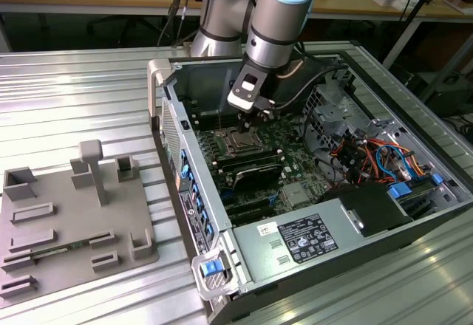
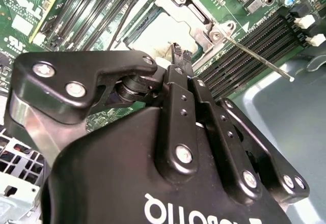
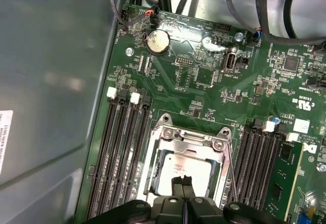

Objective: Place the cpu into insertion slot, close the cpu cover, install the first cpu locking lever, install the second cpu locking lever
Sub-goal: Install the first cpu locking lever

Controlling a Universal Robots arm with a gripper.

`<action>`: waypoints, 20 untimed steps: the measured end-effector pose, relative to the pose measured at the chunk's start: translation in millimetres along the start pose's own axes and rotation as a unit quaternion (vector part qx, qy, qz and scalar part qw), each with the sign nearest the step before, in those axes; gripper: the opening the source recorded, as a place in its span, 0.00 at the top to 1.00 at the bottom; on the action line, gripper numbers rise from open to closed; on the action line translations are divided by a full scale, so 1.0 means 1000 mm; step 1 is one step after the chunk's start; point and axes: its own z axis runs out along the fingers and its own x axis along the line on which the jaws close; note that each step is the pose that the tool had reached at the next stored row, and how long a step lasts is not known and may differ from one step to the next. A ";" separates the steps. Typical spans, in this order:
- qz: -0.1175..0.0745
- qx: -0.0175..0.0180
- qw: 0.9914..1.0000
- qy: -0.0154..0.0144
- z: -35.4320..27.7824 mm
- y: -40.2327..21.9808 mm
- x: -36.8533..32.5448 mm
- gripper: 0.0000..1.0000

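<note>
1. Print: white label on the power supply (image 1: 295, 240), a white sticker on the case wall (image 3: 2, 132), white lettering on the gripper body and small print on the cpu top. None read out here.
2. The gripper (image 1: 247, 122) hangs over the insertion slot (image 1: 238, 142) at mid-board inside the open PC case (image 1: 384, 81). In both wrist views the gripper (image 3: 182, 180) (image 2: 180, 55) has its fingertips pinched narrow with nothing between them, right above the chip.
3. The cpu (image 3: 170, 168) sits in the slot. The cpu cover (image 3: 186, 138) lies around it, and the chip shows through the cover's opening.
4. One thin locking lever (image 2: 257, 56) sticks out free over the memory slots in the second wrist view.
5. Around the slot: two banks of black memory slots, one on either side, with one memory module (image 3: 285, 173) fitted. There is one coin cell (image 3: 158, 42) on the board.
6. Cable bundles (image 1: 369, 155) lie at the case's 3 o'clock in the exterior view. The arm's body covers the far part of the board.
7. One grey fixture tray (image 1: 44, 266) lies on the table at the case's 9 o'clock, on the exterior view's left.
</note>
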 end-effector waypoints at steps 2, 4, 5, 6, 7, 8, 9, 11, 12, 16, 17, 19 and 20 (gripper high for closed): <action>0.000 0.000 1.000 0.000 -0.0041 0.0000 0.0000 0.89; -0.001 0.000 1.000 0.000 -0.0072 -0.0001 -0.0001 0.89; -0.003 0.000 1.000 0.000 -0.0082 -0.0001 -0.0001 0.89; -0.017 0.000 1.000 0.000 -0.0082 -0.0001 -0.0001 0.89; -0.034 0.000 0.999 0.000 -0.0082 -0.0001 -0.0001 0.89; -0.044 -0.001 0.999 0.000 -0.0083 -0.0001 -0.0001 0.89; -0.054 -0.001 0.999 0.000 -0.0083 -0.0002 -0.0001 0.89; -0.075 -0.001 0.997 -0.001 -0.0083 -0.0002 -0.0001 0.89; -0.091 -0.001 0.996 -0.001 -0.0083 -0.0001 -0.0001 0.89; -0.124 -0.002 0.992 -0.001 -0.0083 -0.0001 -0.0001 0.89; -0.135 -0.002 0.991 -0.001 -0.0083 -0.0002 -0.0001 0.89; -0.137 -0.002 0.991 -0.001 -0.0083 -0.0002 -0.0001 0.89; -0.137 -0.002 0.991 -0.001 -0.0083 -0.0002 -0.0001 0.89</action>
